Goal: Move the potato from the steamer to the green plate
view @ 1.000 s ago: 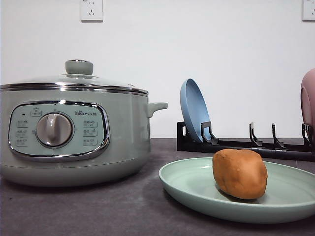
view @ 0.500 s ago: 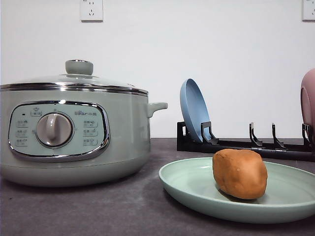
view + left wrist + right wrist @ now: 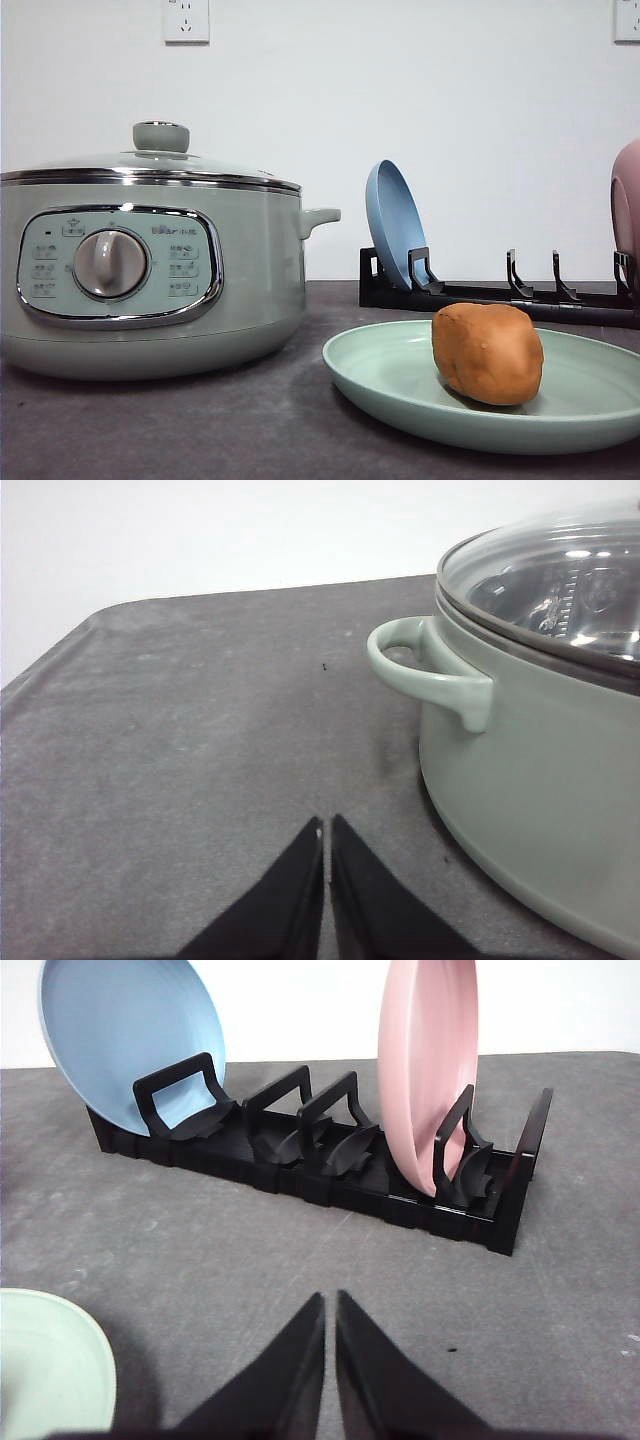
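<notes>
left gripper (image 3: pixel 326 832) and right gripper (image 3: pixel 331 1306): jaws closed, holding nothing.

- black plate rack (image 3: pixel 330 1165) on dark grey table (image 3: pixel 200 1260)
- blue plate (image 3: pixel 130 1035) upright in end slot
- pink plate (image 3: pixel 428 1060) upright, other end
- wall socket (image 3: pixel 186 20)

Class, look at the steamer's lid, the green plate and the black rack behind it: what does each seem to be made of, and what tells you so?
Steamer lid: clear glass with a chrome-like metal rim; you see through it and it glints. Green plate: matte, evenly coloured, probably plastic or glazed ceramic; the look leaves it open. Black rack: likely moulded plastic, dull black with ribbed edges.
</notes>
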`<state>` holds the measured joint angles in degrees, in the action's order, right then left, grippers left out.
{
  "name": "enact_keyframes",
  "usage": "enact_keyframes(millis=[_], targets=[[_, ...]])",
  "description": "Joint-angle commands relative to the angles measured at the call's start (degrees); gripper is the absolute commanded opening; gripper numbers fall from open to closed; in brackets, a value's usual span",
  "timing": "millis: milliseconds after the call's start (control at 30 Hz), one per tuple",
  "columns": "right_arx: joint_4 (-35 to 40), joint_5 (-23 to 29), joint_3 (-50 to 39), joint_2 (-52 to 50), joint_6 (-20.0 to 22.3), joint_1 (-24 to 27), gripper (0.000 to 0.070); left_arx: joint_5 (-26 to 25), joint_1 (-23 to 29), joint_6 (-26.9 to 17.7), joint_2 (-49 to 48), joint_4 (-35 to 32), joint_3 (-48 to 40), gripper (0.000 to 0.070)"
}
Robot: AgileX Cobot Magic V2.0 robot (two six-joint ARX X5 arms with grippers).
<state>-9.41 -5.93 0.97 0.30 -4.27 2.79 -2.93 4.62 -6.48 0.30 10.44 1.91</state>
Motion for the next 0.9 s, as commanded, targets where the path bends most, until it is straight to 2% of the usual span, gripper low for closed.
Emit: enact_keyframes(millis=[0,867], targets=[[0.46,0.0,-0.31,-0.09,0.44,0.09,0.0007,-0.04,0.09,0.1,-0.11,0.63,-1.01,0.0004],[0.46,0.0,-0.31,-0.09,0.44,0.09,0.0007,-0.04,0.09,0.09,-0.11,0.63,-1.01,0.0004]])
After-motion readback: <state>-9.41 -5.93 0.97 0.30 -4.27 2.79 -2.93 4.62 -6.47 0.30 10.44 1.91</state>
